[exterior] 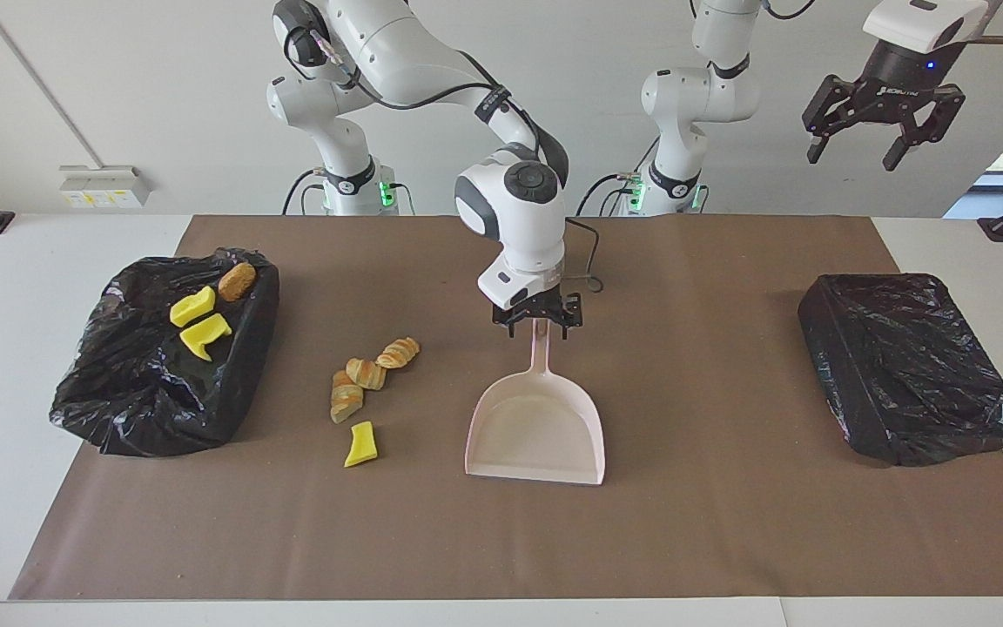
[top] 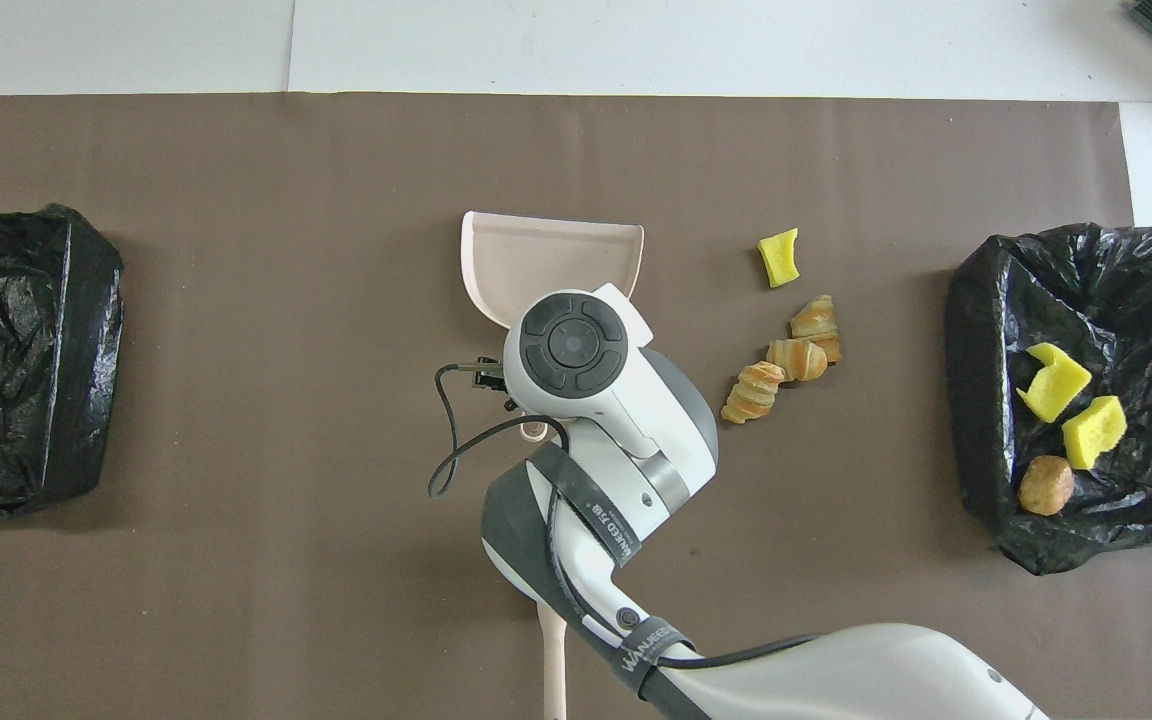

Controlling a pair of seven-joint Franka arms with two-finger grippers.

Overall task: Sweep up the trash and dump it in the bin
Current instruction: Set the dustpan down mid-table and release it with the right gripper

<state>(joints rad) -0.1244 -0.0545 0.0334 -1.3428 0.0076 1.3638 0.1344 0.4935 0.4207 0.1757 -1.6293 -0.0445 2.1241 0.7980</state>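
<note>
While the left gripper (exterior: 883,122) is held high with its fingers spread wide, the right gripper (exterior: 536,320) is seen low over the pale pink dustpan (exterior: 536,431) handle, its fingers parted. Four trash pieces (exterior: 368,374) are left on the bench beside it; three are found in the bin (exterior: 162,357).
</note>
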